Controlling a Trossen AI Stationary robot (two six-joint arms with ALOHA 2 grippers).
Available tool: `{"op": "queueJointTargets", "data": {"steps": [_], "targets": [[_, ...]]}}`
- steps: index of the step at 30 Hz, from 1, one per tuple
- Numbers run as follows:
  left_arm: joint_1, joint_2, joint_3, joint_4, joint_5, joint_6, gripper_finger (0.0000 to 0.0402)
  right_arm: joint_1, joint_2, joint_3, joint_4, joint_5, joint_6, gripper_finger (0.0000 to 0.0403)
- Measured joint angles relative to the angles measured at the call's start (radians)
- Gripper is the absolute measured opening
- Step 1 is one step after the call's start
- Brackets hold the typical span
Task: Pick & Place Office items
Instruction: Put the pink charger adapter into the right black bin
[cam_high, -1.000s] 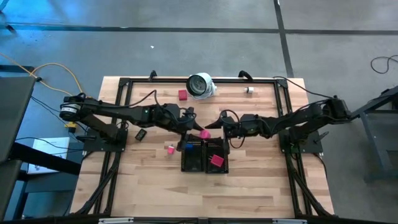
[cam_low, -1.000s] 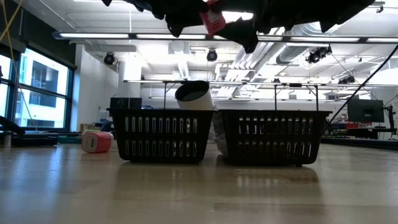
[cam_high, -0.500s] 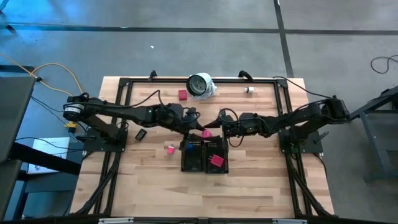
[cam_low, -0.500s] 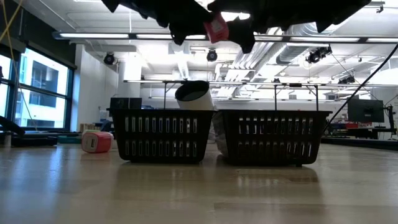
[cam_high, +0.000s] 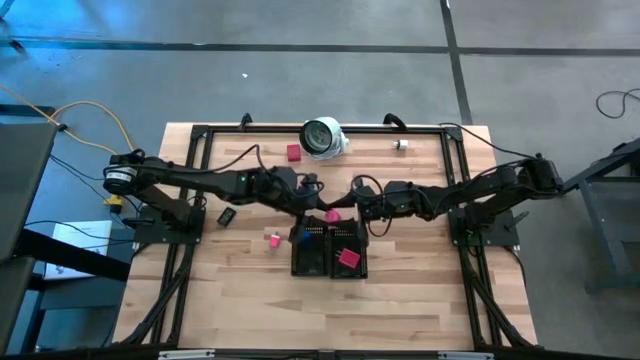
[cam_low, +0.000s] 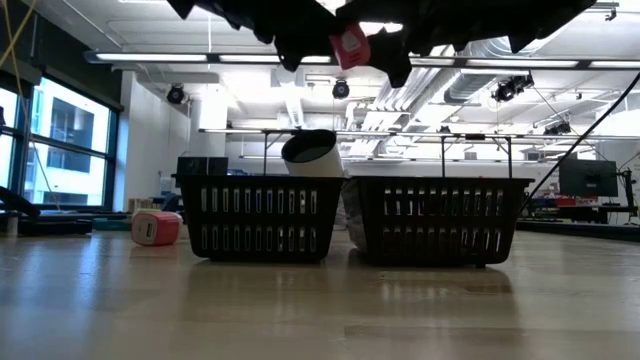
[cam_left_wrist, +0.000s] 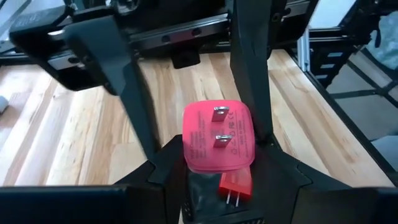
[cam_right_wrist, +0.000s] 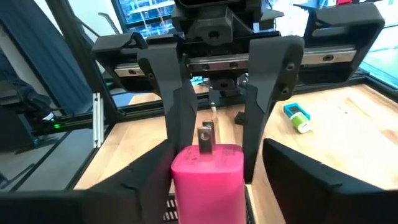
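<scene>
Above the two black mesh trays (cam_high: 329, 250) at the middle of the wooden desk (cam_high: 240, 300), I had both arms meeting over one small pink plug-in charger block (cam_left_wrist: 217, 135), a hard plastic cube with two metal prongs. The left pincer (cam_left_wrist: 208, 163) clamped the block between its dark fingers, prongs facing its wrist camera. The right pincer (cam_right_wrist: 211, 163) faced it nose to nose with its fingers spread on either side of the same block; whether they touched the plastic I could not tell. From desk height the block (cam_low: 349, 47) hung well clear of the tray rims.

I judged the charger light and rigid, with smooth, rounded sides that could slip in a loose grip; the flat side faces looked like the safest hold, well away from the prongs.

Another pink piece (cam_high: 347, 257) lay in the right-hand tray. A small pink piece (cam_high: 273, 239) sat on the desk just left of the trays, a red block (cam_high: 293, 152) beside the round white-and-grey object (cam_high: 322, 137) at the far edge, and a small white piece (cam_high: 400, 145) farther right.
</scene>
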Motion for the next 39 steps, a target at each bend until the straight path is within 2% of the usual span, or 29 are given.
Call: {"op": "queueJointTargets", "data": {"steps": [4,14,23,39], "targets": [[0.0,0.0,0.0,-0.003,0.0,0.0,0.0142,0.0,0.0,0.0,-0.008,-0.002,0.001,0.025],[0.011,0.0,0.001,-0.009,-0.004,0.0,0.0142,0.0,0.001,0.0,-0.019,-0.015,0.003,0.0228],[0.02,-0.006,0.013,0.006,-0.012,-0.003,0.0142,0.0,0.006,-0.002,-0.069,-0.017,0.002,0.0227],[0.019,-0.004,0.03,-0.049,0.012,-0.01,0.0142,0.0,0.003,-0.002,-0.042,0.001,-0.004,0.0227]]}}
